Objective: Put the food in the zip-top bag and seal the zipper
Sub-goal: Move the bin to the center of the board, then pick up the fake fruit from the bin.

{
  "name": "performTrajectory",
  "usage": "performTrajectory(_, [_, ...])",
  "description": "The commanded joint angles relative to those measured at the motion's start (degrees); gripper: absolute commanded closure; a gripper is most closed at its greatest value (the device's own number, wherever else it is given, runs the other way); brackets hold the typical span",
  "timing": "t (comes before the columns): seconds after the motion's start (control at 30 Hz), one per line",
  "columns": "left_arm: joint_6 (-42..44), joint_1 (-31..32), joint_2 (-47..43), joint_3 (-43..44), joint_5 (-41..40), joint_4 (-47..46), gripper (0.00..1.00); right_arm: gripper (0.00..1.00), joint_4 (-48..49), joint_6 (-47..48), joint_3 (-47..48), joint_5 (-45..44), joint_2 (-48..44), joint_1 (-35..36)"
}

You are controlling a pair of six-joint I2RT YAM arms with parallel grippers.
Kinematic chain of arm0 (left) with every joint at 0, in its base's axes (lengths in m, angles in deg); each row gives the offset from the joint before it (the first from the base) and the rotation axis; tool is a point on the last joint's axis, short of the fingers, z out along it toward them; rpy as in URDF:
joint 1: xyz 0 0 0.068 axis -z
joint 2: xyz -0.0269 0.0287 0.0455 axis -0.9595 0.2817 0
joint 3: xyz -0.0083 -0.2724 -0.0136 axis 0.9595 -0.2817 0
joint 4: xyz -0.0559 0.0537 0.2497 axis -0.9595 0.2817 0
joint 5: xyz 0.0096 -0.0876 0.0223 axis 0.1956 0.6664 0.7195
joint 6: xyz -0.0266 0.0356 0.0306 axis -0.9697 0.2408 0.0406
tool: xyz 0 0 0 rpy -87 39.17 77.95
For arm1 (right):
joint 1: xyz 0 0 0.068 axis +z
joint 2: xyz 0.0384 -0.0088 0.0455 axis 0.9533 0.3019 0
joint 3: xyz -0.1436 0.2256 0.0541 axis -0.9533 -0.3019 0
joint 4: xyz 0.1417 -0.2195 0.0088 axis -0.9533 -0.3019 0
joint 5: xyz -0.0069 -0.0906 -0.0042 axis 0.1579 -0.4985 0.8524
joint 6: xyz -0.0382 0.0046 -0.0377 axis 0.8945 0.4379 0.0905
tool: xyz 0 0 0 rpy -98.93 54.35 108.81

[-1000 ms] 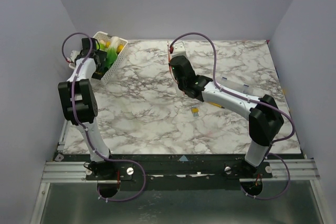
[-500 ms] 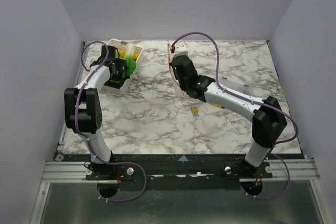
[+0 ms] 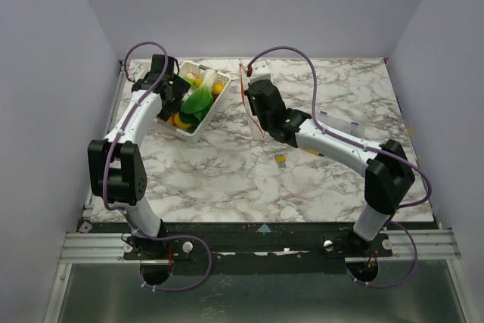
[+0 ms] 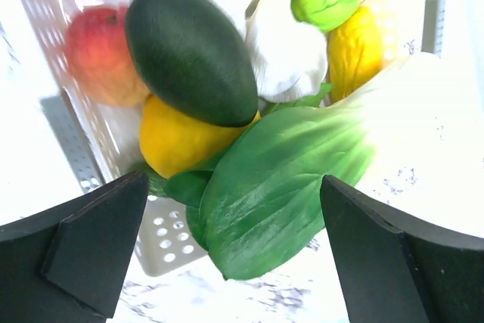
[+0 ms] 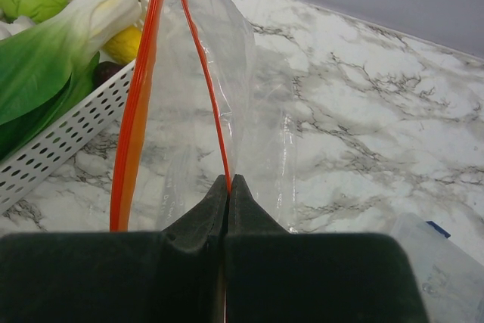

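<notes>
The food lies in a white lattice basket point(image 3: 198, 128): a green leafy vegetable point(image 3: 198, 101), a dark avocado point(image 4: 189, 51), a yellow fruit point(image 4: 178, 141), a red-orange fruit point(image 4: 102, 54) and a white garlic point(image 4: 283, 51). My left gripper point(image 3: 172, 96) is at the basket's left side. Its jaws stand wide open around the leaf point(image 4: 287, 179) and the basket's corner point(image 4: 162, 243). My right gripper point(image 3: 253, 104) is shut on the zip-top bag point(image 5: 249, 88) and holds it upright just right of the basket. The zipper point(image 5: 140, 111) gapes open above the fingers point(image 5: 229, 181).
A yellow marker pen point(image 3: 280, 160) lies on the marble table in front of the right arm. A rigid clear box point(image 3: 344, 126) sits beside the right forearm and shows in the right wrist view point(image 5: 446, 270). Walls close the left, back and right sides.
The basket and my left gripper have moved from the far left corner to the right, next to the bag. The right gripper has held the bag nearly still.
</notes>
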Motion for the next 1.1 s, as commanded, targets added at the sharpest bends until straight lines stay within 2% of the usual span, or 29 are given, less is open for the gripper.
performTrajectory(0.0, [19.9, -0.4, -3.9, 3.4, -7.8, 2.7, 0.01, 0.99, 1.0, -0.5, -0.8, 1.2, -1.8, -0.3])
performTrajectory(0.1, [24.2, -1.1, -4.2, 4.7, -8.7, 4.2, 0.01, 0.99, 1.0, -0.4, -1.0, 1.2, -1.9, -0.3])
performTrajectory(0.2, [24.3, -2.8, -3.7, 5.4, -4.0, 3.1, 0.01, 0.99, 1.0, -0.4, -1.1, 1.4, -2.2, -0.3])
performTrajectory(0.3, [19.9, -5.2, -1.3, 7.5, 2.1, 3.0, 0.01, 0.99, 1.2, -0.5, -1.2, 1.5, -2.2, -0.3])
performTrajectory(0.47, [12.0, -8.0, 4.4, 11.4, 5.6, 2.4, 0.02, 0.99, 0.8, -0.3, -1.0, 1.4, -1.8, -0.2])
performTrajectory(0.67, [2.6, -9.0, 9.5, 11.9, 12.6, 1.7, 0.04, 0.99, 0.6, -0.1, -0.9, 1.1, -1.6, -0.2])
performTrajectory(0.8, [-1.4, -9.0, 11.0, 9.5, 13.5, -0.2, 0.11, 0.99, 0.5, 0.1, -0.8, 1.0, -1.3, -0.2])
performTrajectory(1.03, [-4.4, -9.1, 13.1, 9.6, 11.5, 2.5, 0.14, 0.99, -0.7, 0.0, -0.3, 1.3, -1.4, -0.2])
performTrajectory(1.07, [-4.4, -9.1, 13.3, 9.5, 9.9, 2.1, 0.17, 0.99, -0.9, -0.1, -0.1, 1.4, -1.4, -0.2])
